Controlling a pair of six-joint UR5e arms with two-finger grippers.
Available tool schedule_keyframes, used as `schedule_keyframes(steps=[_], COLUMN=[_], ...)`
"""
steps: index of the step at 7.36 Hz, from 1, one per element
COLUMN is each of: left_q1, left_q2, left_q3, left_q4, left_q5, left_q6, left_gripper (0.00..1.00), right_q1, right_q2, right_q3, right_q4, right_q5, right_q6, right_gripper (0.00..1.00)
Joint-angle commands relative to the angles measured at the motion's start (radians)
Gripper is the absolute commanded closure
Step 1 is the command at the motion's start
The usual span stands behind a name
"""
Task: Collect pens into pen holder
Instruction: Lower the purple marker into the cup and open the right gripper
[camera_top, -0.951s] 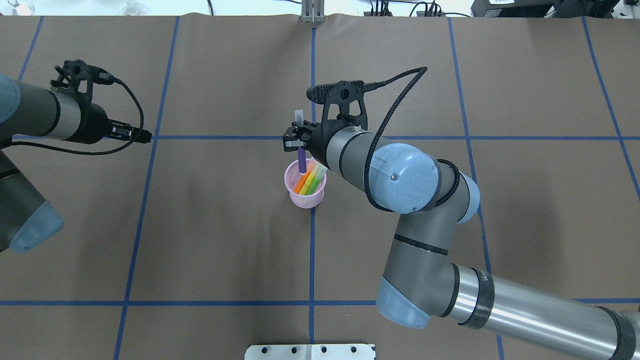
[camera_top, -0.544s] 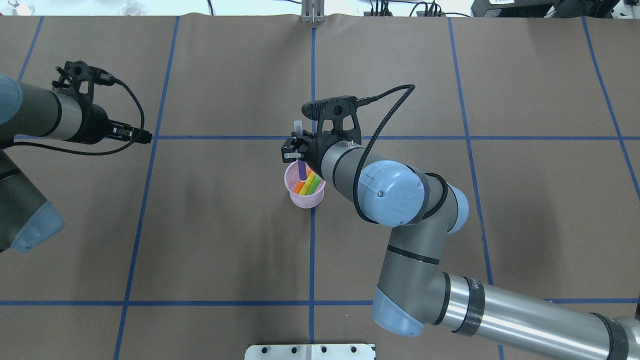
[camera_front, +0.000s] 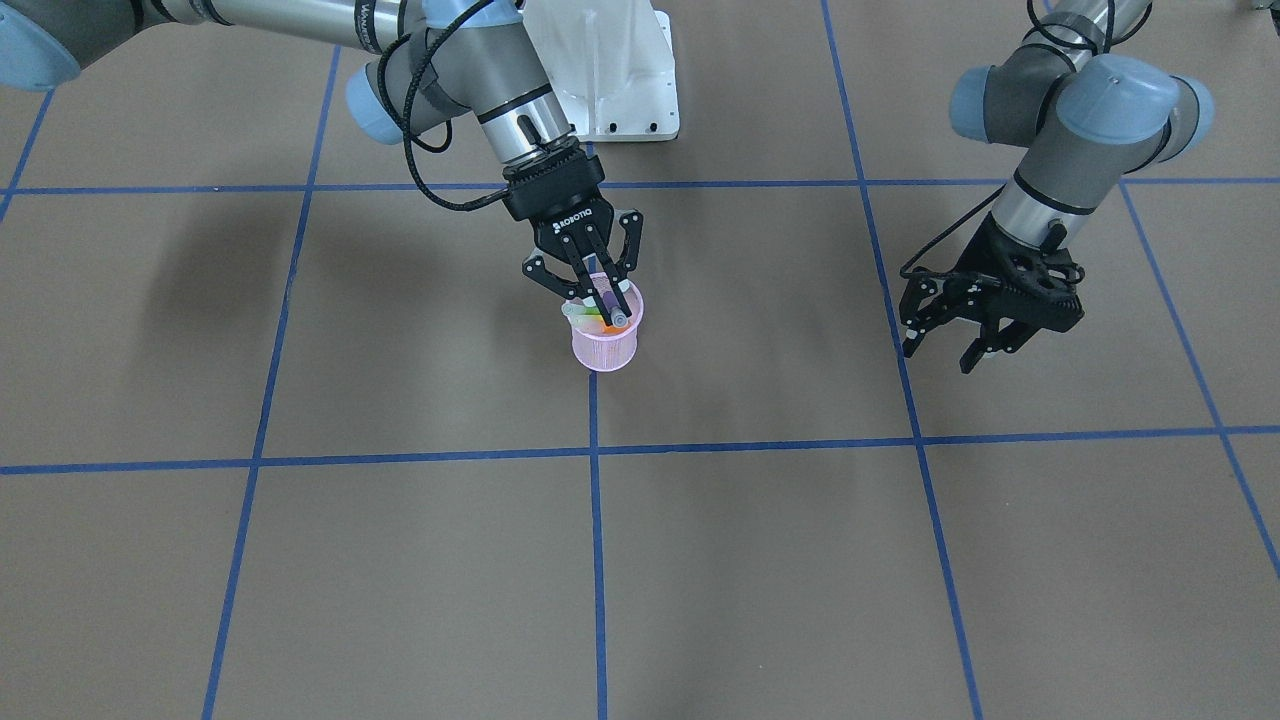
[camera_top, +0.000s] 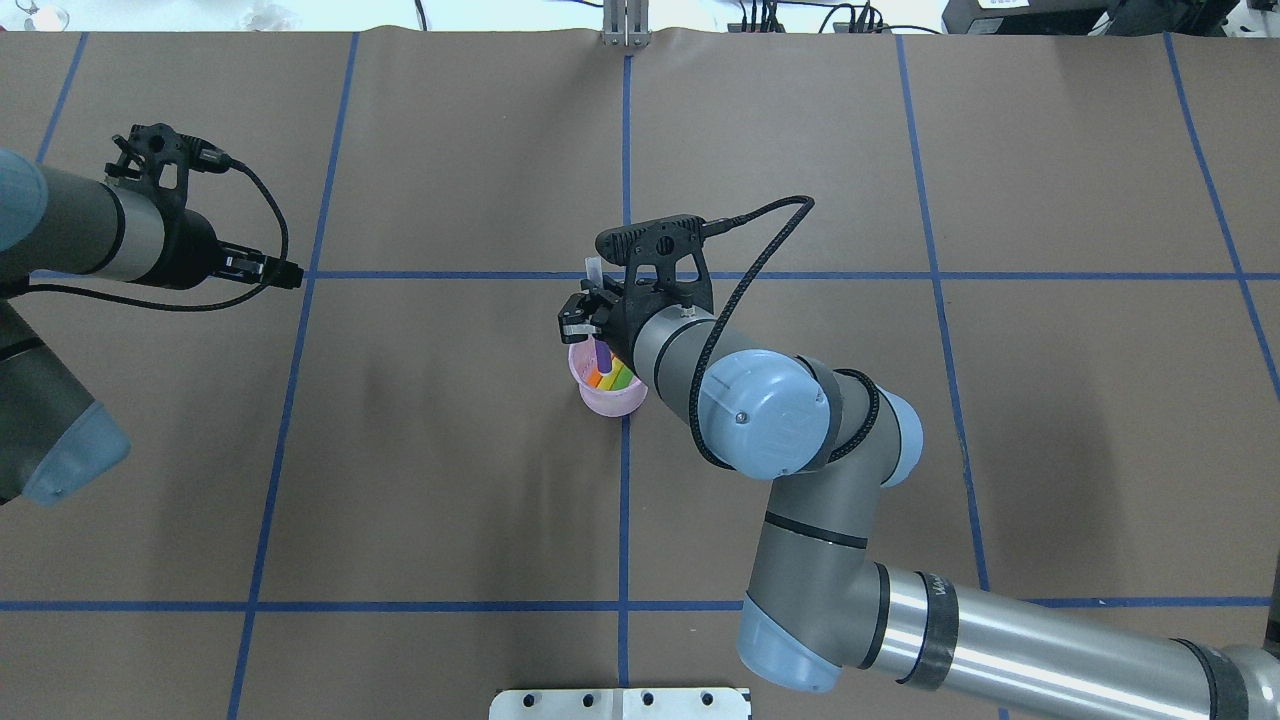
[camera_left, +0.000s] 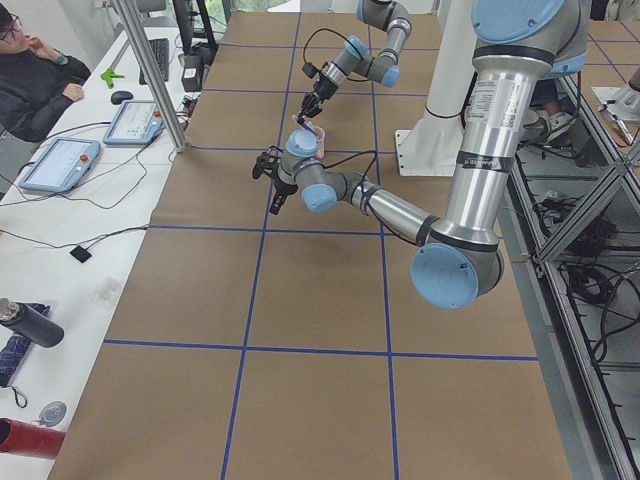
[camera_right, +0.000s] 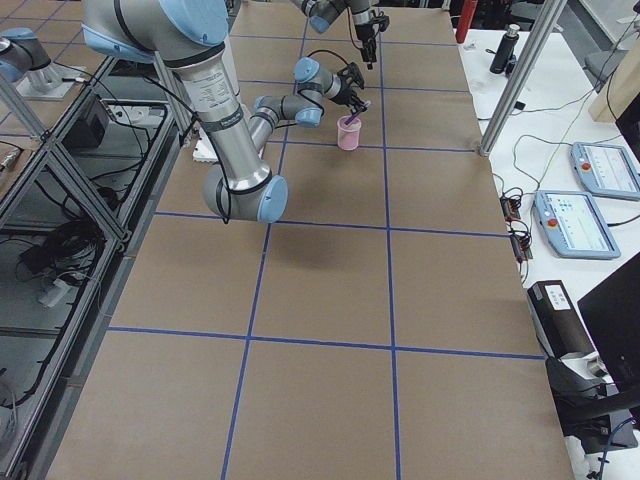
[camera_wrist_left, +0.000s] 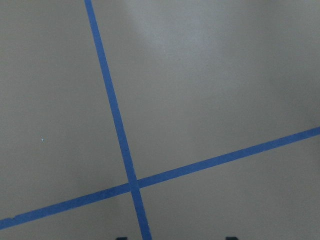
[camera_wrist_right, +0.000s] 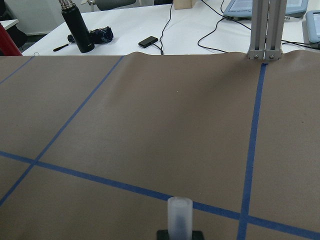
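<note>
Right now my right pincer (camera_front: 597, 298) is closed narrow on the purple pen (camera_top: 604, 352). I grip it partway up the barrel, so the coloured end points down into the pen holder (camera_front: 606, 352) and the pale cap (camera_wrist_right: 180, 214) stands clear above my fingers. The holder sits on the surface (camera_top: 400, 450) at the centre of the overhead view, on a blue tape line. The orange pen (camera_top: 598, 378) and green pen (camera_top: 622, 376) lean side by side inside it. I hold the purple one at a clear slant, I judge, so it passes the rim and slips in beside them. Its tip looks below the rim, but I cannot tell whether it touches the bottom.

My right arm enters from the lower right of the overhead view, elbow folded, forearm angled up-left, wrist tipped over the cup. My left pincer (camera_front: 950, 340) hangs wide and empty at the right of the front-facing view, well apart.
</note>
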Motion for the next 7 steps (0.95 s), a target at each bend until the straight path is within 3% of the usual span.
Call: schedule_keyframes(steps=[1,4,6,7], left_q1=[-0.001,-0.015,-0.120,-0.168], left_q2=[-0.001,-0.006,-0.014,-0.030], left_q3=[0.005,0.005,0.015,0.019], left_q4=[0.000,0.004,0.033,0.114], left_q5=[0.000,-0.011,-0.162,-0.208], left_q6=[0.000,0.000,0.026,0.097], left_gripper=[0.27,0.27,0.27,0.27], right_q1=[-0.007,-0.004,0.080,0.179], right_q2=[0.005,-0.004,-0.044,-0.074], right_q3=[-0.004,0.055,0.179,0.238], right_q4=[-0.001,-0.010,-0.115,-0.215], right_q5=[-0.031,0.002,0.170,0.319], right_q6=[0.000,-0.002,-0.002,-0.002], right_gripper=[0.00,0.00,0.00,0.00])
